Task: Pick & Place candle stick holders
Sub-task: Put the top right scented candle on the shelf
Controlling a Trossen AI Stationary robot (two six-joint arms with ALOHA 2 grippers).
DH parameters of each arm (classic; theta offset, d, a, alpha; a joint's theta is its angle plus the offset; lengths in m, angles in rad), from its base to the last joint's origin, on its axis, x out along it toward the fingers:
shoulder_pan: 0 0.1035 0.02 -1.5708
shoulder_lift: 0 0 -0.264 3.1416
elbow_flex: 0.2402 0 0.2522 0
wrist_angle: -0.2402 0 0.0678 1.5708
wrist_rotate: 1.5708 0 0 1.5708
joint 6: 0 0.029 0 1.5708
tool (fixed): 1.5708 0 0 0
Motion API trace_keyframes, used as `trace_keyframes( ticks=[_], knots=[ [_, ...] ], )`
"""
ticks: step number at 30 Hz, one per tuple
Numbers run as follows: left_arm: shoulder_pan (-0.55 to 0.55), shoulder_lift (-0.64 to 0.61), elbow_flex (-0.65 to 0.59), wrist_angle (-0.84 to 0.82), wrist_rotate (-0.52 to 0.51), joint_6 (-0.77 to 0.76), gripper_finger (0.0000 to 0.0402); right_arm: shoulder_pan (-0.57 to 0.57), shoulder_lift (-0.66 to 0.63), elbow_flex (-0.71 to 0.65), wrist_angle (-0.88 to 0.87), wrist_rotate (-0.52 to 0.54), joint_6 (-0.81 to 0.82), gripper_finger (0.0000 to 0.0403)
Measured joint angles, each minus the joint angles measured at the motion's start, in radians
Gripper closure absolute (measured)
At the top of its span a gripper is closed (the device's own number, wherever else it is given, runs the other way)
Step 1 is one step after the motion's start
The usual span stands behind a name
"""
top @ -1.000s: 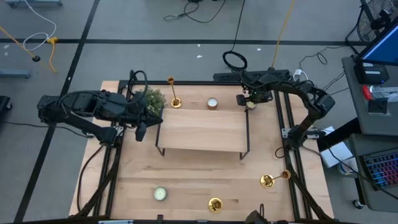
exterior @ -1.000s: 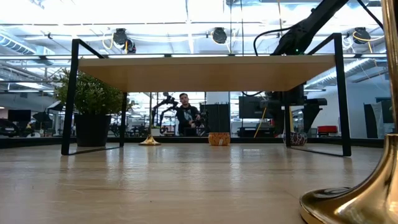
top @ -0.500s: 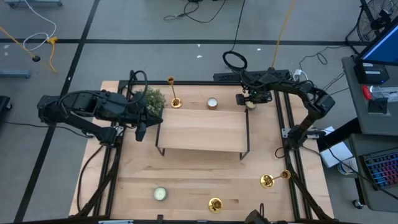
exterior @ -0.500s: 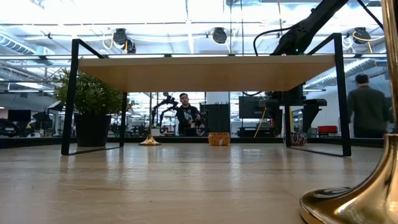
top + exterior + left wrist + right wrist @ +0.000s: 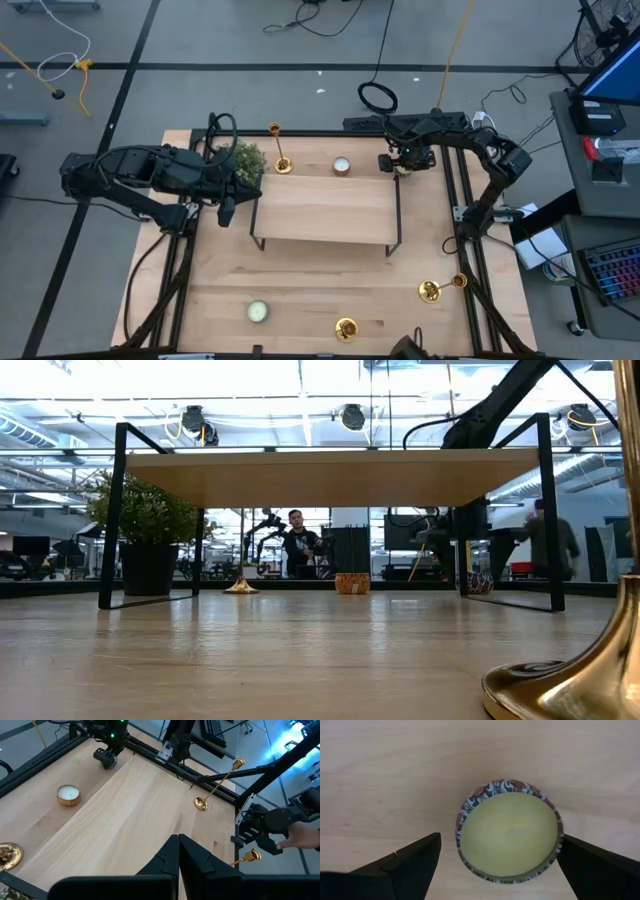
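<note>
Three shiny gold candle stick holders stand on their round bases on the table: one at the far left (image 5: pixel 281 152), one at the near right (image 5: pixel 431 290) and one at the near middle (image 5: pixel 346 328). My right gripper (image 5: pixel 396 162) is open at the far right, pointing down. Its fingers stand on either side of a patterned-rim tealight candle (image 5: pixel 509 834), with a clear gap on one side. My left gripper (image 5: pixel 228 212) is shut and empty beside the green plant (image 5: pixel 246 160), at the left end of the raised shelf.
A low wooden shelf on black legs (image 5: pixel 325 210) fills the table's middle. One more tealight (image 5: pixel 342 165) sits at the far middle and another (image 5: pixel 258 311) at the near left. In the low view a holder's base (image 5: pixel 570 680) stands close at the right. People show in the room behind.
My right arm has shifted slightly over the far-right candle. Its gripper stays open. A person has walked across the room behind the table.
</note>
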Motion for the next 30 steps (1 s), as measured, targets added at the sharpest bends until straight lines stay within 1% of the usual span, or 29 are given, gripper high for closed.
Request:
trace_keyframes(
  ticks=[5,13,16,24,26,30],
  knots=[
    [0.000,0.000,0.000,0.000,0.000,-0.008,0.0394,0.001,0.000,0.000,0.033,0.005,0.003,0.0023],
    [0.000,0.000,0.000,0.000,0.000,-0.008,0.0394,0.001,0.000,0.000,0.038,0.028,0.006,0.0026],
    [0.000,0.000,0.000,0.000,0.000,-0.008,0.0394,0.001,0.000,0.000,0.039,0.028,0.012,0.0042],
    [0.000,0.000,0.000,0.000,0.000,-0.009,0.0394,0.001,0.000,0.000,0.054,0.028,0.009,0.0108],
    [0.000,0.000,0.000,0.000,0.000,-0.012,0.0394,0.001,0.000,0.000,0.054,0.028,0.008,0.0115],
    [-0.015,0.000,0.000,0.000,-0.007,-0.014,0.0394,0.001,0.000,0.000,0.053,0.031,0.009,0.0112]
  ],
)
